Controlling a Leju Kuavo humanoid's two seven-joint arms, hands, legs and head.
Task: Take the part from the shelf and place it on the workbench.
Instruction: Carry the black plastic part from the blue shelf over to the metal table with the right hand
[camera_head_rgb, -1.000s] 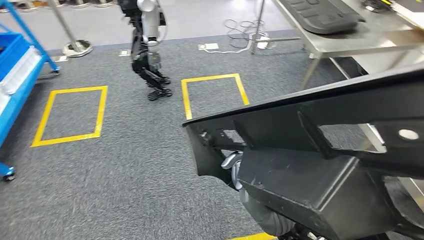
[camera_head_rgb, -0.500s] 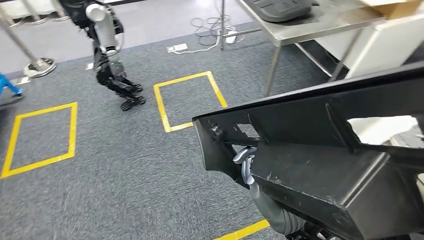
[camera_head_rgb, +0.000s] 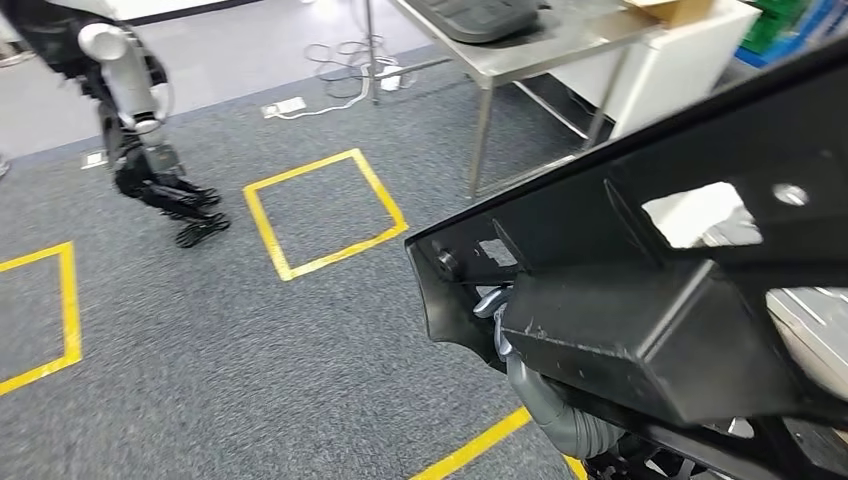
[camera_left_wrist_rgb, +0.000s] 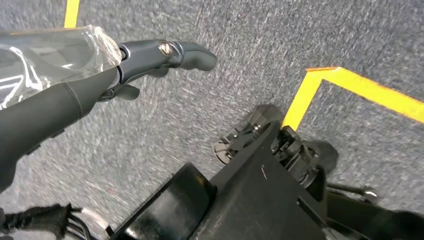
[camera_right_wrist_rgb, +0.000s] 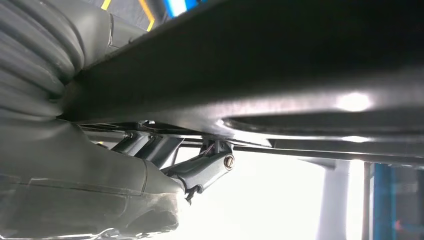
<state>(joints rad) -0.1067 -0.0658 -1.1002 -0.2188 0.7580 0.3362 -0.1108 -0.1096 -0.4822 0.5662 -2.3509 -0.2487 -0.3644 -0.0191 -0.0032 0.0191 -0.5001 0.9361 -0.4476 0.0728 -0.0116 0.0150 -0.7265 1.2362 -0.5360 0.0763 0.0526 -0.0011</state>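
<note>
Our view has swung since a second ago: the steel workbench (camera_head_rgb: 560, 45) now stands nearer ahead, so we judge the carry well along. The large black part (camera_head_rgb: 680, 290) rides low at our right, above the carpet. Our right hand (camera_head_rgb: 492, 312) grips it from beneath; our left hand (camera_left_wrist_rgb: 150, 57) hangs loosely open, holding nothing.

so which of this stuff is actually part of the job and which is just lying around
Part of the job:
- black part, carried by the right hand
- steel workbench, ahead
- left hand, holding nothing

Just lying about:
- yellow floor square
- white cables on the floor
- second robot
- dark moulded piece on the bench
</note>
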